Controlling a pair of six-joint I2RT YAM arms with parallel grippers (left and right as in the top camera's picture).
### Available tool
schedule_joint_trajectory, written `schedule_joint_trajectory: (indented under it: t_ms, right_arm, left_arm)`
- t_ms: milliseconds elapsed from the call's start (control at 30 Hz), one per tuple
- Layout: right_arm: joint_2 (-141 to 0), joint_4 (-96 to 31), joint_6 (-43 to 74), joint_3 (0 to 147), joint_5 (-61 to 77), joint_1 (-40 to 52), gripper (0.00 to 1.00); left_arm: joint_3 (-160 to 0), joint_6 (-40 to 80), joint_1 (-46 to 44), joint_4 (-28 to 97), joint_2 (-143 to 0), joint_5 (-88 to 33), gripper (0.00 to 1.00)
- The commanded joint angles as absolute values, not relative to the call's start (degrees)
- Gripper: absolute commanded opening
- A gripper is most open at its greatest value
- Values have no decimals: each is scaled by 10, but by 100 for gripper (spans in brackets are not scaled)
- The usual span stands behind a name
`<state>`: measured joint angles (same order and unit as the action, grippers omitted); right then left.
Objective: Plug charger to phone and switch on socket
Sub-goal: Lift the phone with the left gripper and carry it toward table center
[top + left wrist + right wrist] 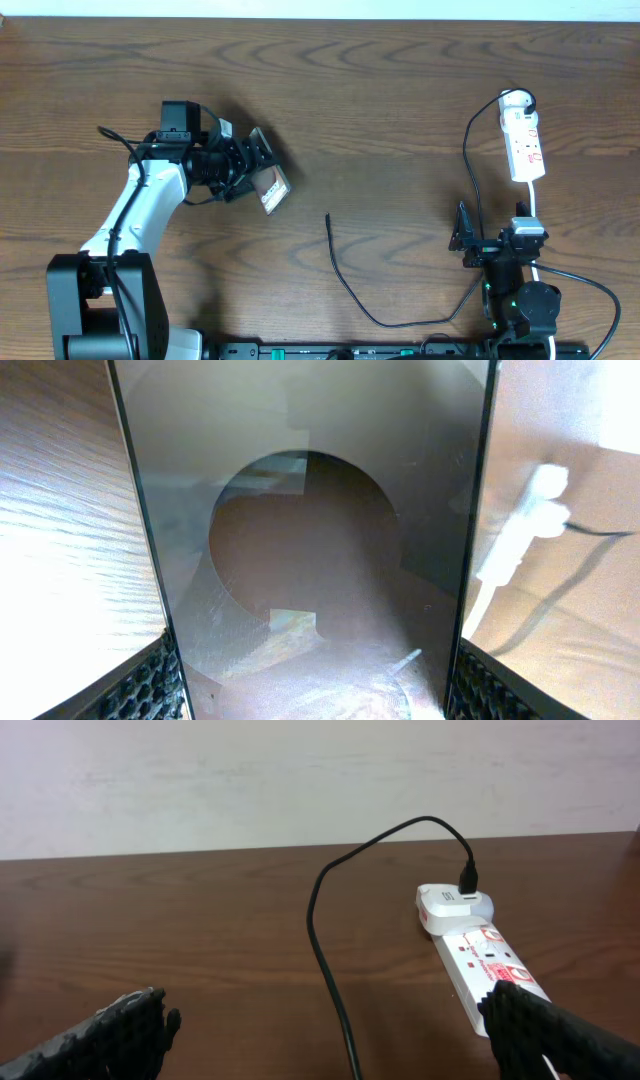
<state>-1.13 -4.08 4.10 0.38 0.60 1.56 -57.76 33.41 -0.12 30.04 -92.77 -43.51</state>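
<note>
My left gripper (255, 168) is shut on the phone (272, 188), a brown-bronze and black slab held tilted above the table's left half. In the left wrist view the phone (310, 540) fills the space between my fingers. The charger cable (345, 285) lies on the table, its plug tip (328, 216) pointing to the far side, right of the phone. Its other end goes to a white adapter in the socket (524, 140) at the far right. My right gripper (492, 226) is open and empty, just in front of the socket (485, 960), with the cable (325, 950) running between its fingers.
The socket's white cord (536, 205) runs down past my right gripper. The right arm's base and thick black cables (580, 285) sit at the front right. The left arm's base (100, 300) stands at the front left. A pale wall borders the table's far edge.
</note>
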Motion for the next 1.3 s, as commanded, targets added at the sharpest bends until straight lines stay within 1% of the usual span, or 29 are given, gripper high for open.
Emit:
schedule_joint_trajectory:
  t_ms: [0, 167, 433, 667, 733, 1033, 1267]
  right_arm:
    - [-11, -43, 36, 3, 5, 12, 99]
    - [-11, -43, 36, 3, 5, 12, 99]
    - [-11, -43, 36, 3, 5, 12, 99]
    - [-11, -43, 36, 3, 5, 12, 99]
    - [-11, -43, 36, 3, 5, 12, 99]
    - [-11, -43, 36, 3, 5, 12, 99]
    - [-11, -43, 36, 3, 5, 12, 99]
  left_arm:
    - [-580, 433, -2, 278, -912, -540, 8]
    - [-580, 523, -2, 250, -912, -607, 8]
    - [-580, 649, -2, 249, -912, -673, 7]
    - [-580, 716, -2, 249, -912, -762, 8]
    - [-580, 729, -2, 249, -912, -785, 7]
    - [-580, 745, -2, 249, -912, -820, 7]
    - [-580, 749, 3, 249, -912, -821, 7]
